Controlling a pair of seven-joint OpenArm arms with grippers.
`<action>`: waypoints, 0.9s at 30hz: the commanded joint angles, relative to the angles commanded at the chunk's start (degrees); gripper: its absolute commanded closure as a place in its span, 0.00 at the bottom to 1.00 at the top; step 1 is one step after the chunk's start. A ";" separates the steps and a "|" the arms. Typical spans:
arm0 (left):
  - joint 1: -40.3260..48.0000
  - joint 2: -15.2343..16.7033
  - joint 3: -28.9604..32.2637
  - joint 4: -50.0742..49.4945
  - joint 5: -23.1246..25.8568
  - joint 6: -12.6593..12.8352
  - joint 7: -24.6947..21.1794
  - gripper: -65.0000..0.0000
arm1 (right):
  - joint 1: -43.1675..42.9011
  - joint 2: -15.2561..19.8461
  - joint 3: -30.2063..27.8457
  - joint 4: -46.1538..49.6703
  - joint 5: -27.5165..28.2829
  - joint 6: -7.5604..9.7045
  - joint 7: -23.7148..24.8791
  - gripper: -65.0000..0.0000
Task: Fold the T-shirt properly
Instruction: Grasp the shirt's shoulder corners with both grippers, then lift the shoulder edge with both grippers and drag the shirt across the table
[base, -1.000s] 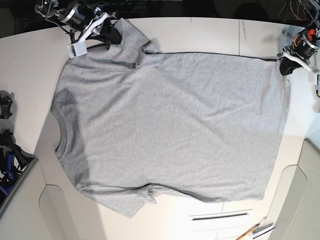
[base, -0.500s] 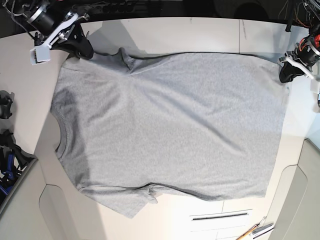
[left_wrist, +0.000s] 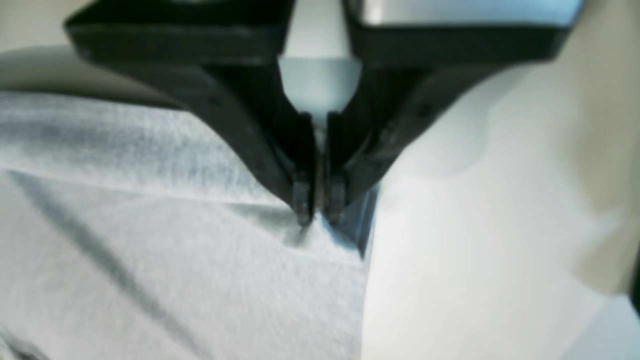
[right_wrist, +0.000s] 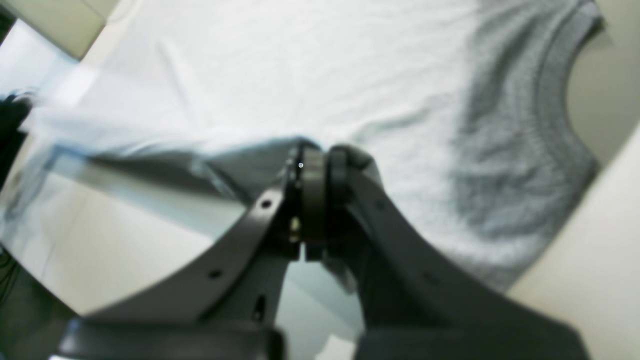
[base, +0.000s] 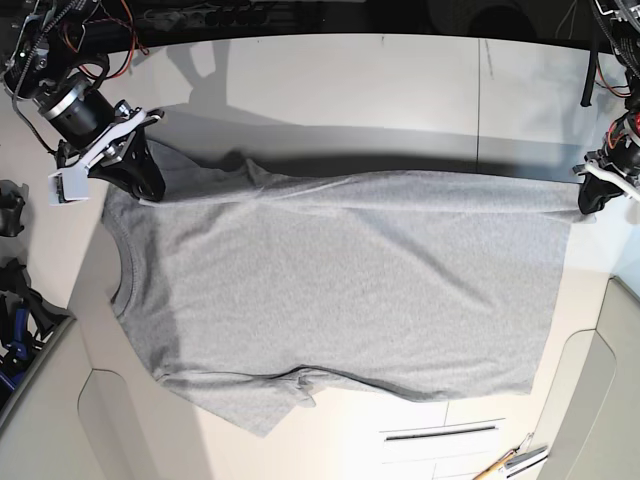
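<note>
The light grey T-shirt (base: 340, 290) lies spread on the white table, collar at the left, hem at the right, plain side up. My right gripper (base: 148, 188) is shut on the shirt's far shoulder corner at the left. In the right wrist view its fingers (right_wrist: 312, 200) pinch a raised bunch of cloth (right_wrist: 250, 160), with the ribbed neck (right_wrist: 555, 100) beyond. My left gripper (base: 590, 200) is shut on the far hem corner at the right; the left wrist view shows its fingertips (left_wrist: 304, 197) clamping the fabric edge (left_wrist: 325, 240). The far edge is lifted and drawn toward the near side.
A white table (base: 330, 80) extends behind the shirt, with a seam line at the right. A drawer front with a slot handle (base: 440, 432) sits below the shirt. Black clamps and a grey bin (base: 15, 330) stand at the left edge. Tools (base: 512, 462) lie at the bottom right.
Both grippers have carried the shirt's far edge toward the near side, away from the table's back. The far sleeve, flat before, is now bunched under the lifted edge.
</note>
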 joint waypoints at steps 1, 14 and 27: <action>-1.64 0.00 0.00 -1.75 0.00 0.00 0.00 1.00 | 1.77 0.24 -0.04 -1.95 0.00 0.04 0.00 1.00; -18.05 -0.44 9.14 -19.96 8.13 0.00 -7.30 1.00 | 22.69 2.80 -0.90 -25.62 -2.99 0.26 0.04 1.00; -20.74 -0.42 9.38 -24.39 8.83 0.00 -8.98 0.58 | 29.07 2.78 -8.24 -38.01 -14.53 -0.94 7.13 0.85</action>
